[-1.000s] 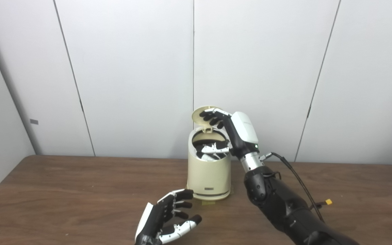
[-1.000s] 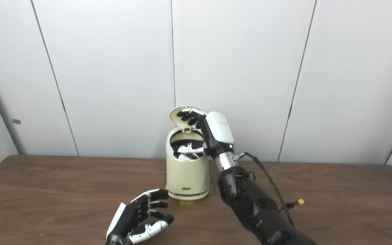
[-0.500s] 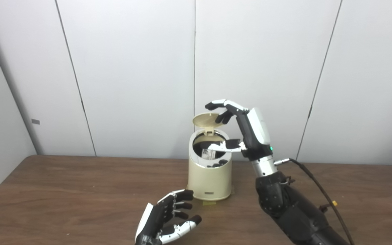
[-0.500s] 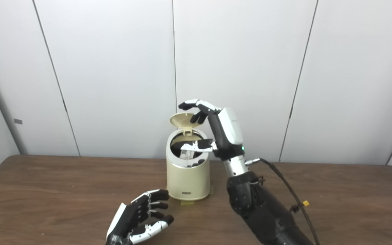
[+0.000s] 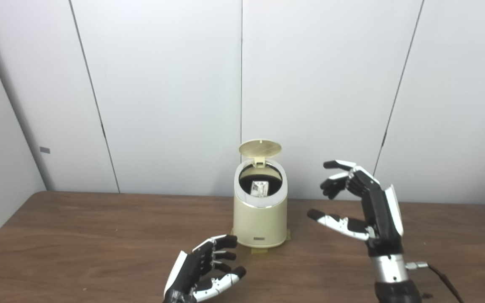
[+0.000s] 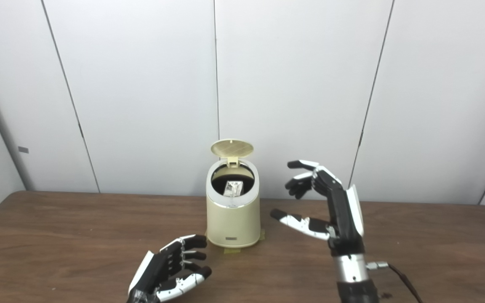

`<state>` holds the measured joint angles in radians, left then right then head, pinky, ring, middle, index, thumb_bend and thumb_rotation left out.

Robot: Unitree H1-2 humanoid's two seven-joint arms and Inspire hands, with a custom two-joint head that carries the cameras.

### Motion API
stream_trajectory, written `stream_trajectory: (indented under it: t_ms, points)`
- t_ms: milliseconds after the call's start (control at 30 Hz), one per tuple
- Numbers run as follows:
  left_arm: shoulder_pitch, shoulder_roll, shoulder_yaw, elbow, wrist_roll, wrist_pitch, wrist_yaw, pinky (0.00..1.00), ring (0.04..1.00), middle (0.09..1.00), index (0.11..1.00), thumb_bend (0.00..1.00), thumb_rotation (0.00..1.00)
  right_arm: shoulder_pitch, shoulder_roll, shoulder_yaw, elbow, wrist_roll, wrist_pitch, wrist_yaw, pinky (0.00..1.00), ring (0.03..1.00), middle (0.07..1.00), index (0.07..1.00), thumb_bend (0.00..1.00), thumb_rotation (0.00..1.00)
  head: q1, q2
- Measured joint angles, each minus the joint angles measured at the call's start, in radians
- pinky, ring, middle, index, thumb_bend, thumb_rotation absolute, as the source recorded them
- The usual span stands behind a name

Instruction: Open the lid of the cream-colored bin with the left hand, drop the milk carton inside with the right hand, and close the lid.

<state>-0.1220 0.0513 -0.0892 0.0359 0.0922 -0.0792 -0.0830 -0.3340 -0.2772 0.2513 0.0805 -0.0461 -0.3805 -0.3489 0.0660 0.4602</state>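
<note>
The cream-colored bin (image 5: 260,221) stands at the middle of the brown table, with its round lid (image 5: 260,148) hinged up at the back. The milk carton (image 5: 259,188) lies inside the bin, its top showing through the opening. My right hand (image 5: 366,206) is open and empty, raised to the right of the bin and apart from it. My left hand (image 5: 202,269) is open and empty, low over the table in front of the bin and a little to its left.
The brown wooden table (image 5: 78,244) runs wide to both sides. White wall panels (image 5: 162,84) stand close behind the bin. A black cable (image 5: 444,282) trails from my right wrist. Tape patches (image 5: 259,251) sit at the bin's base.
My right hand has let go of the milk carton inside the bin, lifted out, and pulled back down to the right. The lid stays up. My left hand has barely moved.
</note>
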Motion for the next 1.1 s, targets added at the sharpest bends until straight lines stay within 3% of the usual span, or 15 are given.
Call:
stream_trajectory:
  t_ms: [67,133,200,333,433,600,700,833,933,1100]
  points:
    - [0.000,0.004,0.002,0.000,0.003,0.000,0.001,0.62,0.719,0.770,0.752,0.63,0.13,0.063,-0.020,-0.021,-0.054,0.039,0.079,0.082,0.55,0.670,0.803,0.829,0.74,0.39,-0.002,-0.003]
    - [0.000,0.007,0.005,0.000,0.004,-0.007,0.002,0.64,0.722,0.770,0.755,0.63,0.14,0.109,-0.038,-0.040,-0.097,0.075,0.147,0.154,0.61,0.747,0.843,0.857,0.77,0.41,0.003,-0.020]
    - [0.001,0.011,0.010,0.000,0.005,-0.022,0.003,0.64,0.718,0.765,0.758,0.64,0.17,0.139,-0.040,-0.061,-0.109,0.103,0.170,0.212,0.64,0.777,0.866,0.878,0.77,0.41,0.003,-0.034]
    - [0.003,0.015,0.020,-0.003,0.021,-0.040,0.011,0.65,0.721,0.764,0.766,0.66,0.18,0.180,-0.014,-0.114,-0.109,0.118,0.174,0.263,0.68,0.817,0.897,0.912,0.76,0.43,-0.002,-0.034]
    - [0.016,0.015,0.030,-0.031,0.040,-0.054,0.035,0.66,0.783,0.829,0.828,0.68,0.19,0.195,0.015,-0.146,-0.094,0.127,0.169,0.298,0.70,0.832,0.903,0.917,0.79,0.45,-0.002,-0.034]
    - [0.000,0.024,0.046,-0.077,0.074,-0.061,0.051,0.74,0.865,0.911,0.927,0.79,0.32,0.204,0.044,-0.183,-0.075,0.137,0.155,0.342,0.72,0.836,0.903,0.926,0.82,0.48,0.000,-0.031]
    - [-0.060,0.053,0.051,-0.087,0.093,-0.038,0.046,0.81,0.925,0.964,0.976,0.83,0.34,0.205,0.057,-0.195,-0.067,0.136,0.141,0.359,0.72,0.836,0.906,0.928,0.83,0.48,-0.003,-0.029]
    - [-0.186,0.104,0.052,-0.105,0.078,0.040,-0.001,0.92,0.997,0.999,1.000,0.87,0.32,0.205,0.064,-0.218,-0.062,0.132,0.140,0.376,0.71,0.828,0.904,0.927,0.83,0.48,-0.002,-0.029]
    - [-0.275,0.120,0.042,-0.099,0.077,0.077,-0.023,0.94,1.000,1.000,1.000,0.89,0.30,0.205,0.066,-0.233,-0.059,0.120,0.140,0.384,0.71,0.830,0.906,0.930,0.83,0.48,0.005,-0.029]
    - [-0.389,0.140,0.006,-0.061,0.108,0.147,-0.065,0.89,1.000,1.000,1.000,0.92,0.31,0.206,0.076,-0.241,-0.053,0.106,0.140,0.390,0.69,0.813,0.895,0.910,0.82,0.48,0.009,-0.029]
